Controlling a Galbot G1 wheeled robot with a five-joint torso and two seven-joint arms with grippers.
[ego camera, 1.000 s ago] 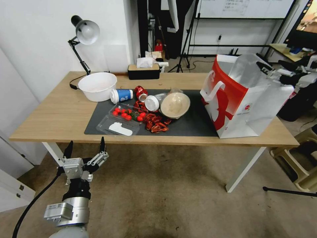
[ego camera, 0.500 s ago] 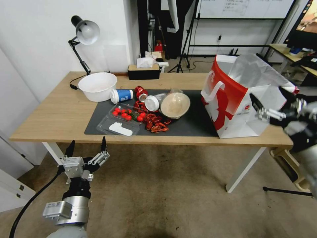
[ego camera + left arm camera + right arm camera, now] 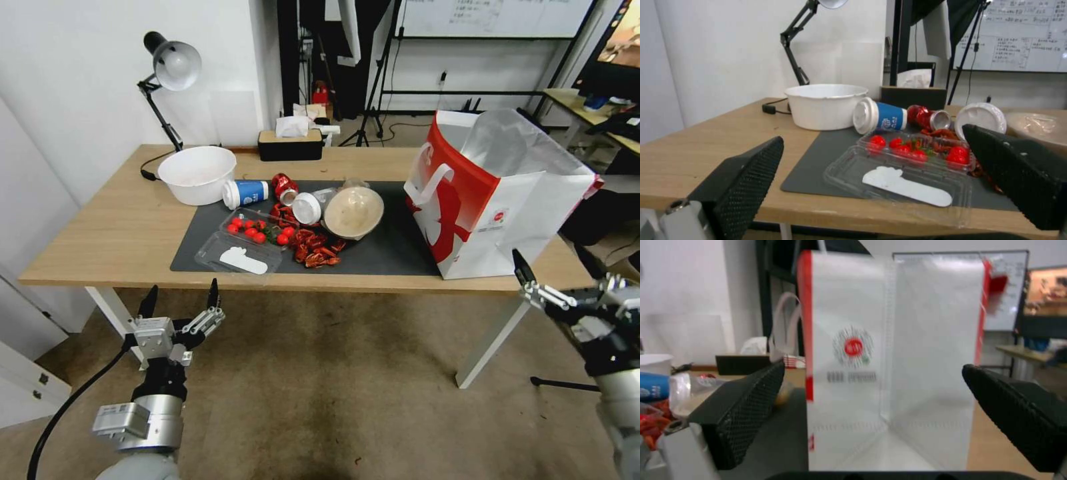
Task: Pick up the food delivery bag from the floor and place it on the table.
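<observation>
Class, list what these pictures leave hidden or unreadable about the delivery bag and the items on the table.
- Inside of the food delivery bag: head view, hidden by its own walls and foil.
- Print under its logo: right wrist view, blurred.
- Whiteboard writing: left wrist view, too small.
- Beige bowl: left wrist view, cut off by a finger.

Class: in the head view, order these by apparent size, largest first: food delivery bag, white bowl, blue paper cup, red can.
1. food delivery bag
2. white bowl
3. blue paper cup
4. red can
</observation>
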